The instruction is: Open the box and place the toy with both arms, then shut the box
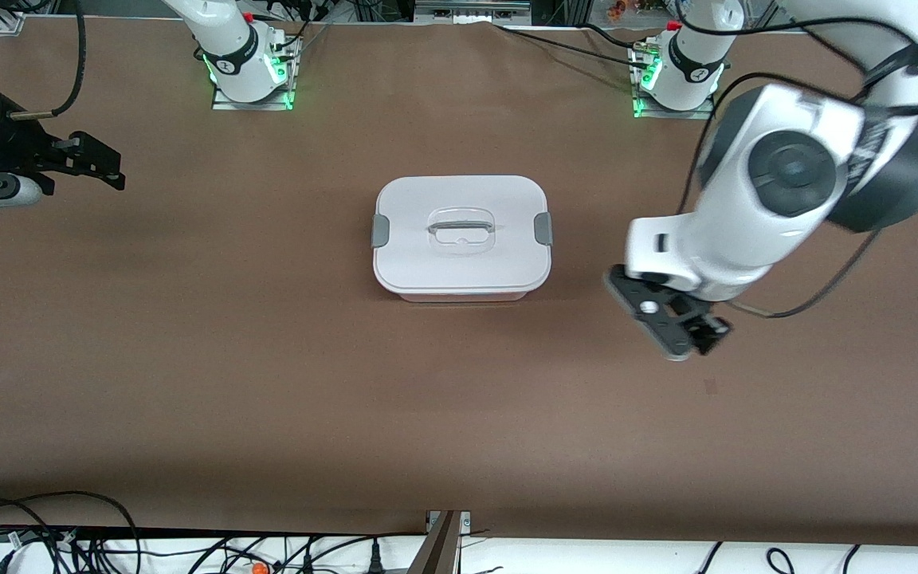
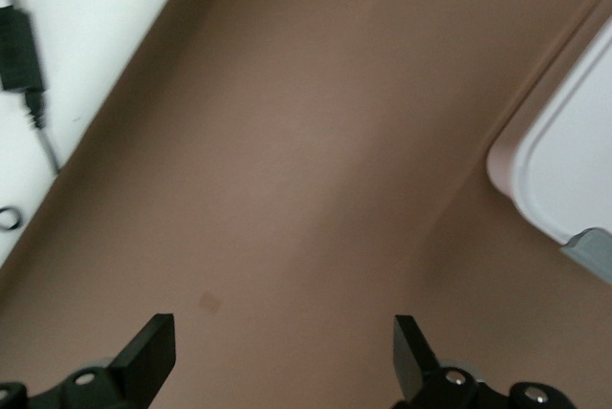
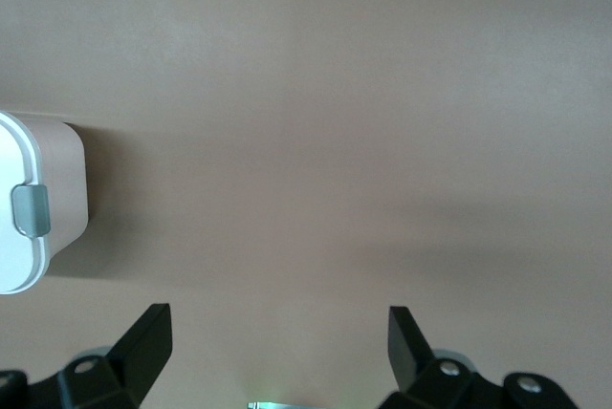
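- While both arms hung clear of it, the box (image 1: pixel 461 239) sat shut near the middle of the table (image 1: pixel 268 383), resting on the smooth brown matte covering.
- Box shape was a rounded rectangle: a white lid (image 1: pixel 459 259) with a slightly glossy plastic finish over a pale pink tub, of which only a thin strip showed at the edge nearest the front camera.
- One grey clip (image 1: pixel 380 230) sat on the lid's end toward the right arm, and a matching grey clip (image 1: pixel 543 229) on the end toward the left arm; both lay flat against the lid.
- A clear recessed handle (image 1: pixel 461 229) sat in the lid's centre, oval in outline.
- Left gripper (image 1: pixel 670 323) hovered over bare table beside the box, toward the left arm's end; its black jaws stood wide and held nothing.
- Right gripper (image 1: pixel 80 163) hovered over the table toward the right arm's end, well apart from the box; its jaws were likewise wide and empty.
- No toy could be seen in any view.
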### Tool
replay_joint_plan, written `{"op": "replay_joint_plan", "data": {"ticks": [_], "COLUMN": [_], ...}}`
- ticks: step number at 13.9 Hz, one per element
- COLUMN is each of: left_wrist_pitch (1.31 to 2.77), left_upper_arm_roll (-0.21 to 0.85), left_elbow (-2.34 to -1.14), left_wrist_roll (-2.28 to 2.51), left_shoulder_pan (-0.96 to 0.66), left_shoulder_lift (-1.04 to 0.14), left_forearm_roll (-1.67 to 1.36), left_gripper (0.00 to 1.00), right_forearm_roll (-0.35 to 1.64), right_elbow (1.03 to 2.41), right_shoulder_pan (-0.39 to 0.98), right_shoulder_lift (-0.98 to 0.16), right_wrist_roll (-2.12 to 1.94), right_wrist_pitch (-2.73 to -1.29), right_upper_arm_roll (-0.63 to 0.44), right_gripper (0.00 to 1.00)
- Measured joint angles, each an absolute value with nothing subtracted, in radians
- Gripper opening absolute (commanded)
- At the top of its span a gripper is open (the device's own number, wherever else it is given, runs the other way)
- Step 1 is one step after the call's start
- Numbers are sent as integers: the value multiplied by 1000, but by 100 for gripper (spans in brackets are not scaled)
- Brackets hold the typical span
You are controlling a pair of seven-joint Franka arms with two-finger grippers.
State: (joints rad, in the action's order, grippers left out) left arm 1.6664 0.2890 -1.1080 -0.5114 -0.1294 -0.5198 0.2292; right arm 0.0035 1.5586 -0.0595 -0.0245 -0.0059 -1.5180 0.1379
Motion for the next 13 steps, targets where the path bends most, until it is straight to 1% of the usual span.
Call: {"op": "replay_joint_plan", "data": {"ticks": [3, 5, 7, 10, 11, 13], "left_wrist_pitch": [1655, 1640, 1597, 1543, 1525, 1511], "left_upper_arm_roll": [263, 237, 168, 32, 10, -1], "left_elbow": [-1121, -1162, -1194, -1213, -1222, -1261], "left_wrist_roll": [-511, -508, -507, -505, -500, -432], "left_shoulder_pan": [-102, -81, -69, -54, -40, -19], "left_shoulder_lift": [-446, -390, -347, -309, -298, -270], "left_forearm_roll": [226, 221, 168, 42, 23, 5], "left_gripper": [100, 100, 100, 100, 100, 100], "right_forearm_roll": [3, 3, 3, 3, 3, 3], "right_elbow": [1558, 1558, 1558, 1558, 1558, 1558], "right_shoulder_pan": [-60, -60, -60, -60, -60, -60], "right_shoulder_lift": [-25, -25, -25, -26, -26, -26], "right_wrist_roll": [-6, -6, -6, -6, -6, -6], "right_wrist_pitch": [-1518, -1518, -1518, -1518, -1518, -1518], "right_upper_arm_roll": [138, 138, 138, 138, 138, 138], "right_gripper": [100, 100, 100, 100, 100, 100]}}
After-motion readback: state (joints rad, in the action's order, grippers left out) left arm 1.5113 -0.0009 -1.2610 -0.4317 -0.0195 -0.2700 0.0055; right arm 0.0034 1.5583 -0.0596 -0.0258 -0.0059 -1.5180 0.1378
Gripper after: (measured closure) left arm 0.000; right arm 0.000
